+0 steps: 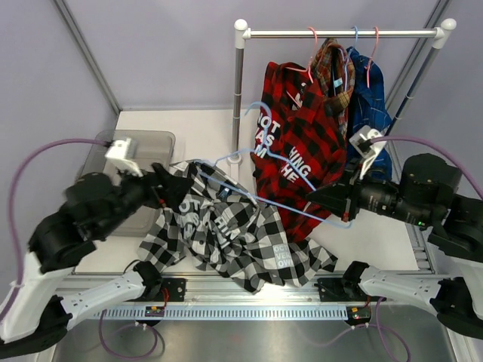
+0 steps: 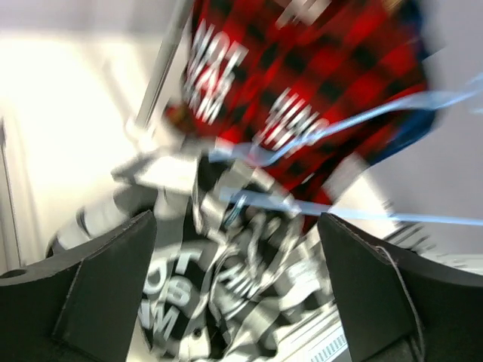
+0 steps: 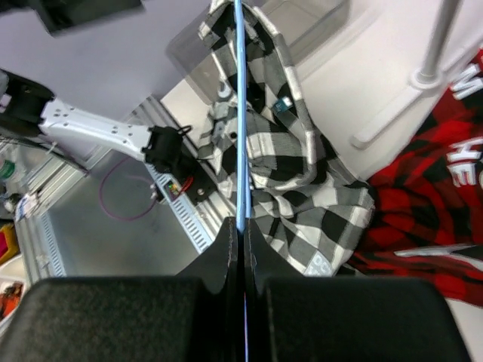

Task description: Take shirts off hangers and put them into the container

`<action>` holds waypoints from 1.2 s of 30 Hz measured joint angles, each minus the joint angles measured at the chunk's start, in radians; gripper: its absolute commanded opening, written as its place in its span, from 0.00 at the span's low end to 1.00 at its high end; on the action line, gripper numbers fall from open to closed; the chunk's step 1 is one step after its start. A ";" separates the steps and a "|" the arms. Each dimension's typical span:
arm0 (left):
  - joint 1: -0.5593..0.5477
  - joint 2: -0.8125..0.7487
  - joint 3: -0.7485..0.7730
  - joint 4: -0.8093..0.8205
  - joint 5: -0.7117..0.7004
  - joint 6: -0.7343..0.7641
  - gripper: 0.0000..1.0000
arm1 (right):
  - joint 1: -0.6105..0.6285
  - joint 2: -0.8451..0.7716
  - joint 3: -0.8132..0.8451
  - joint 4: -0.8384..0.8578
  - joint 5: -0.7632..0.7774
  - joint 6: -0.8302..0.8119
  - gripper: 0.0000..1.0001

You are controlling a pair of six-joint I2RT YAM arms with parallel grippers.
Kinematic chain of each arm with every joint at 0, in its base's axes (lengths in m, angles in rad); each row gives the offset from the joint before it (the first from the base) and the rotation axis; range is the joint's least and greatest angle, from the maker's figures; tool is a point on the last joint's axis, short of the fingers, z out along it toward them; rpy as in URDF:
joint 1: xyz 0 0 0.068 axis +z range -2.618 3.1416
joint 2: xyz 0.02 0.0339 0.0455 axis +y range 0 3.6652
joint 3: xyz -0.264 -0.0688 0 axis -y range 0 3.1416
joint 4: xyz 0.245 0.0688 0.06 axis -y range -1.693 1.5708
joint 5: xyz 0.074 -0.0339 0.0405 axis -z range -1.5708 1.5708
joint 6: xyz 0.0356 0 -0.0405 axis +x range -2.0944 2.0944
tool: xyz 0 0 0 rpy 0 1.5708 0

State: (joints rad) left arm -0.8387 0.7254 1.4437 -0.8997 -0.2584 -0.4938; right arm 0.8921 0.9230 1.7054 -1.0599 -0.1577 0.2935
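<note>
Lilac walls close in a white worktop (image 1: pixel 198 127). At far left sits the container (image 1: pixel 161 137), a smoky translucent bin, with the left arm reaching across its near side. The left claw (image 1: pixel 160 190) is spread wide (its wrist view is blurred, yet both fingers (image 2: pixel 102 290) stand well apart with nothing gripped between them) and hovers at the upper edge of the black-and-white shirt (image 1: pixel 226 234). That shirt lies crumpled on the worktop between the two arms, just right of the container and not in it, its white lettering facing up. A light blue hanger (image 3: pixel 240 113) runs slantwise over and through the shirt's top. At the hanger's right end, the right claw (image 1: pixel 344 210) is pressed together, pinching the thin wire. Behind it the red-and-black shirt (image 1: pixel 302 143) hangs from the silver rail (image 1: pixel 339 33) on a pink hanger (image 1: pixel 312 41). The tartan shirt (image 1: pixel 332 72) and then the blue shirt (image 1: pixel 370 98) hang beside it.
</note>
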 measured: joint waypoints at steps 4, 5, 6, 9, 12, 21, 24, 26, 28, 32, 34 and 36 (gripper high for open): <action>0.000 0.055 -0.133 -0.035 -0.034 -0.053 0.87 | 0.001 0.006 0.091 -0.047 0.145 0.021 0.00; 0.000 0.067 -0.152 -0.043 -0.039 -0.062 0.87 | 0.001 0.011 0.120 -0.056 0.193 0.026 0.00; 0.000 0.077 -0.163 -0.048 -0.044 -0.069 0.87 | 0.001 0.016 0.150 -0.061 0.237 0.029 0.00; 0.000 0.098 -0.166 -0.046 -0.064 -0.085 0.87 | 0.001 0.050 0.238 -0.068 0.357 0.033 0.00; 0.000 0.117 -0.166 -0.041 -0.087 -0.099 0.86 | 0.002 0.112 0.317 -0.067 0.462 0.032 0.00; 0.000 0.134 -0.212 -0.028 -0.117 -0.137 0.84 | 0.003 0.435 0.446 -0.029 0.743 0.007 0.00; 0.000 0.136 -0.217 -0.026 -0.117 -0.140 0.84 | 0.003 0.575 0.492 0.006 0.789 -0.022 0.00; 0.000 0.136 -0.224 -0.023 -0.116 -0.141 0.84 | 0.003 0.665 0.541 0.016 0.808 -0.043 0.00; 0.000 0.136 -0.233 -0.022 -0.116 -0.142 0.84 | 0.003 0.744 0.610 0.024 0.819 -0.064 0.00; 0.000 0.137 -0.254 -0.019 -0.116 -0.143 0.84 | 0.001 0.846 0.748 0.026 0.829 -0.095 0.00; 0.000 0.139 -0.262 -0.019 -0.116 -0.143 0.84 | -0.003 0.859 0.771 0.037 0.830 -0.104 0.00; 0.000 0.143 -0.272 -0.013 -0.116 -0.143 0.84 | -0.007 0.856 0.772 0.045 0.833 -0.106 0.00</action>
State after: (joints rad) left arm -0.8387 0.8680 1.1713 -0.9127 -0.3744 -0.6373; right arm 0.8848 1.7794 2.4771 -1.0149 0.6750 0.1875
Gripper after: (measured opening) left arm 0.845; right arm 0.029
